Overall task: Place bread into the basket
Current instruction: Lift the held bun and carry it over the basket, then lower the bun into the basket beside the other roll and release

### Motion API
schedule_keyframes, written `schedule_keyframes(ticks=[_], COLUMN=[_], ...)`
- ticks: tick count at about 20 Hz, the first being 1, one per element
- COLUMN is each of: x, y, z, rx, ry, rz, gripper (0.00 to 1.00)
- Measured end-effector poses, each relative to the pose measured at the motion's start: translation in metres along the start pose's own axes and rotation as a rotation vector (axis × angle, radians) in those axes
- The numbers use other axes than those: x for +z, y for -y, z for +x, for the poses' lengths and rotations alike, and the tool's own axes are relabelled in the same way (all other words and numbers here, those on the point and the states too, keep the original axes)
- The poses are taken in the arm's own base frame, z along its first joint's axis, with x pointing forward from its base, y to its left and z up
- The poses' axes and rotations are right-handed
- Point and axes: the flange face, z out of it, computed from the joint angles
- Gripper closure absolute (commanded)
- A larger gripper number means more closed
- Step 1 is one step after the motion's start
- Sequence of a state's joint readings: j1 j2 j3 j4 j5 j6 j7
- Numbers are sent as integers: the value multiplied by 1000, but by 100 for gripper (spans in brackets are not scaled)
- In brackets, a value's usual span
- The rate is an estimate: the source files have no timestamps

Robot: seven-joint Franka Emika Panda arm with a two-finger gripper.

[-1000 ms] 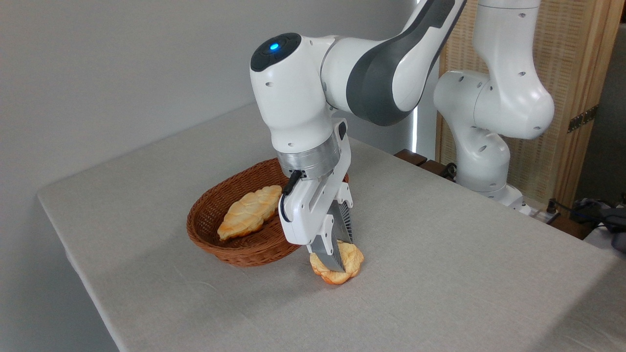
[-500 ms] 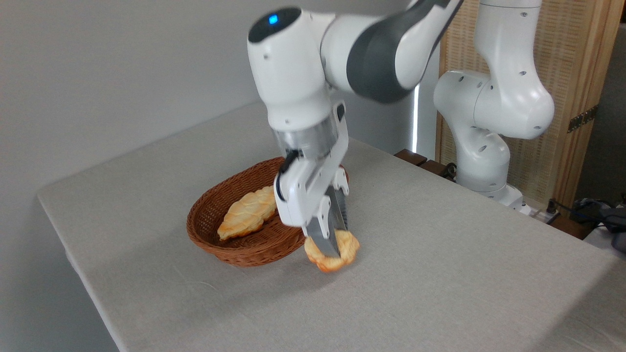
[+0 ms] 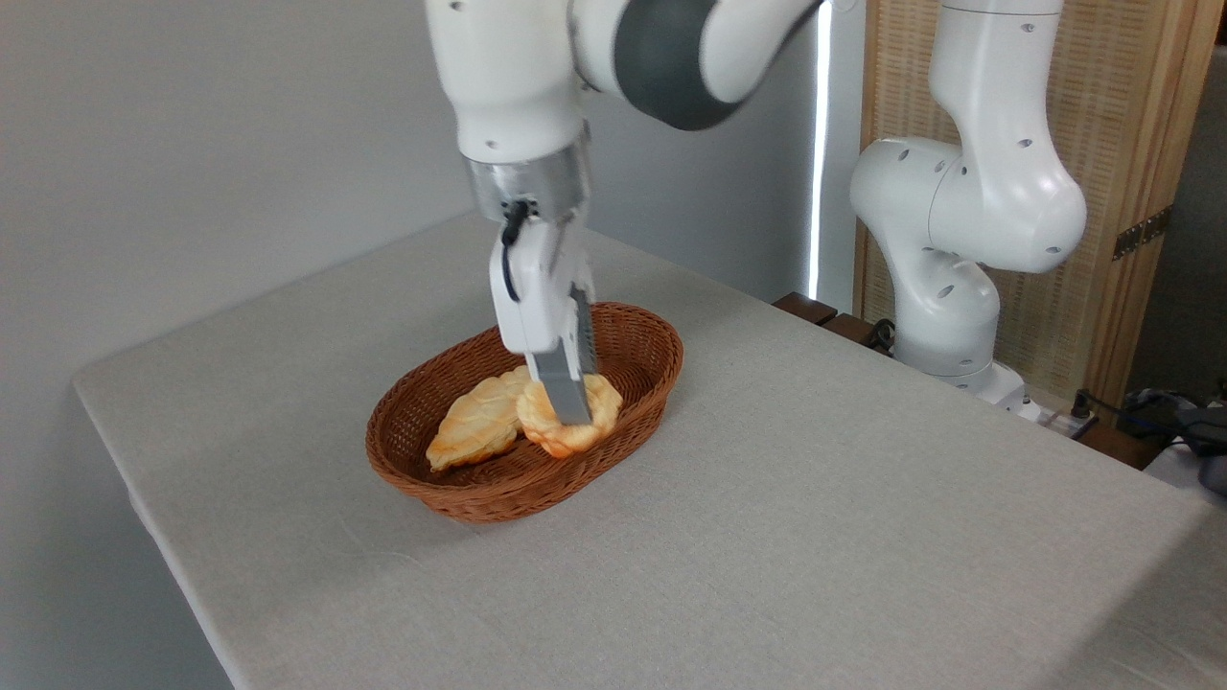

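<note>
The small lumpy golden bread point(image 3: 567, 420) hangs over the inside of the oval brown wicker basket point(image 3: 633, 337), pinched between my fingers. My gripper point(image 3: 573, 414) points straight down and is shut on it; the near grey finger point(image 3: 566, 383) covers the bun's middle. Whether the bun touches the basket floor cannot be told. It sits just right of the longer braided loaf point(image 3: 476, 425), which lies in the basket's left half.
The basket stands on a grey cloth-covered table point(image 3: 815, 498), whose left edge is well clear of it. The arm's white base point(image 3: 949, 240) rises at the back right, with a wooden screen point(image 3: 1122, 172) and cables point(image 3: 1150, 412) behind it.
My gripper has lifted the bun off the table by the basket's front right rim and carried it up and left, so that it now hangs over the basket's inside.
</note>
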State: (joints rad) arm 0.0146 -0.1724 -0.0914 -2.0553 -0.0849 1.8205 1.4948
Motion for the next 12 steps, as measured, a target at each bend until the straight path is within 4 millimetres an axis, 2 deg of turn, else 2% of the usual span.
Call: schedule_keyframes(ticks=[1,2,6,12], x=[1,2,6,9], y=[-1,-3,-8,-7], z=[12,24,52,53], rx=[-26,-53,-166,-184], ry=[-3,-16,-26,-24], rz=[-2,-6,-17,-24], gripper=[17,0,0,0])
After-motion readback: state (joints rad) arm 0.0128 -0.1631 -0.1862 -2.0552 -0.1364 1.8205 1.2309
